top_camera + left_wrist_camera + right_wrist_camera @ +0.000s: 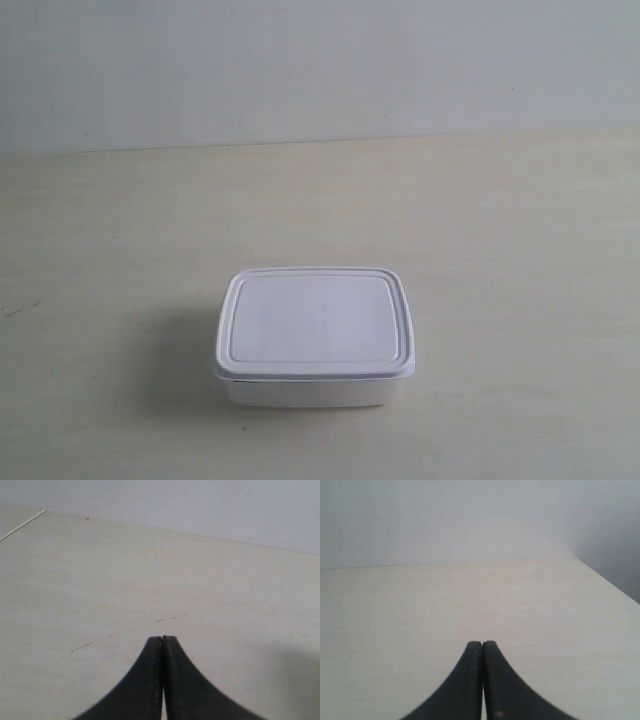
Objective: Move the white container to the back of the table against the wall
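The white container (313,335), a small rectangular box with its rimmed lid on, sits on the beige table (500,230) toward the front middle of the exterior view, well short of the pale wall (320,60). Neither arm shows in the exterior view. My left gripper (162,638) is shut with nothing in it, its black fingertips pressed together over bare tabletop. My right gripper (482,642) is also shut and empty above bare table. The container is out of sight in both wrist views.
In the left wrist view a table edge (22,525) runs at one corner and a few dark specks (160,620) mark the surface. In the right wrist view the table's side edge (607,582) slants away below the wall (445,520).
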Robot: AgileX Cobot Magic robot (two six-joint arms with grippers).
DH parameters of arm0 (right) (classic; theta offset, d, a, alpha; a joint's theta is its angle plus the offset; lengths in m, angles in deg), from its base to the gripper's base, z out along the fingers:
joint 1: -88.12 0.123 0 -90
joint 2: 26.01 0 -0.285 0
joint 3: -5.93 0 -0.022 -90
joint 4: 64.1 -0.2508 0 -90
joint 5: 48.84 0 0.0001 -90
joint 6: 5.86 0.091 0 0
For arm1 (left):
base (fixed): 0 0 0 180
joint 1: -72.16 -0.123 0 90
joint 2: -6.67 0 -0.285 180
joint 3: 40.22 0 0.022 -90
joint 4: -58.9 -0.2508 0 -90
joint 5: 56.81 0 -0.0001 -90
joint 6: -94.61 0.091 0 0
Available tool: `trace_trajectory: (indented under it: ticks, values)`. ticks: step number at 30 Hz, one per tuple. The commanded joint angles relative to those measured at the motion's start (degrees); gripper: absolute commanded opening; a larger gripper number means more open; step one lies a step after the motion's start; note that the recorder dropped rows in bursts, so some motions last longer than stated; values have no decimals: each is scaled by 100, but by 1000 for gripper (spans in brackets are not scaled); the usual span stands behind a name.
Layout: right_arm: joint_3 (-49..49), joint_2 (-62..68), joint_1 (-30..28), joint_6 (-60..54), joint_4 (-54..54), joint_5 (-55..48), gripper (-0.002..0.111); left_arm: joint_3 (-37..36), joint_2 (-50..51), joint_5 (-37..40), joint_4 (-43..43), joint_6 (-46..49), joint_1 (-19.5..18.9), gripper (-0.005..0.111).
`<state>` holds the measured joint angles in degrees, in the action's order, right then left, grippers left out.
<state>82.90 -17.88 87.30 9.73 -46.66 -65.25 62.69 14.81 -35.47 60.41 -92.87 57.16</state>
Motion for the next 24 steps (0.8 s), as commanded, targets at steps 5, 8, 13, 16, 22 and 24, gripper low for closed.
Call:
trace_trajectory:
  ticks: [5, 8, 13, 16, 22, 24]
  values:
    - [24, -35, 13, -58, 0, 9, 0, -12, -36, -9, 54, 9, 28, 0]
    - [24, -35, 13, -58, 0, 9, 0, -12, -36, -9, 54, 9, 28, 0]
    - [24, -35, 13, -58, 0, 9, 0, -12, -36, -9, 54, 9, 28, 0]
    - [24, -35, 13, -58, 0, 9, 0, -12, -36, -62, -85, 30, 28, 0]
    - [24, -35, 13, -58, 0, 9, 0, -12, -36, -385, -76, -54, 28, 0]
    - [24, -35, 13, -58, 211, 91, 0, -12, -36, -567, -67, -54, 28, 0]
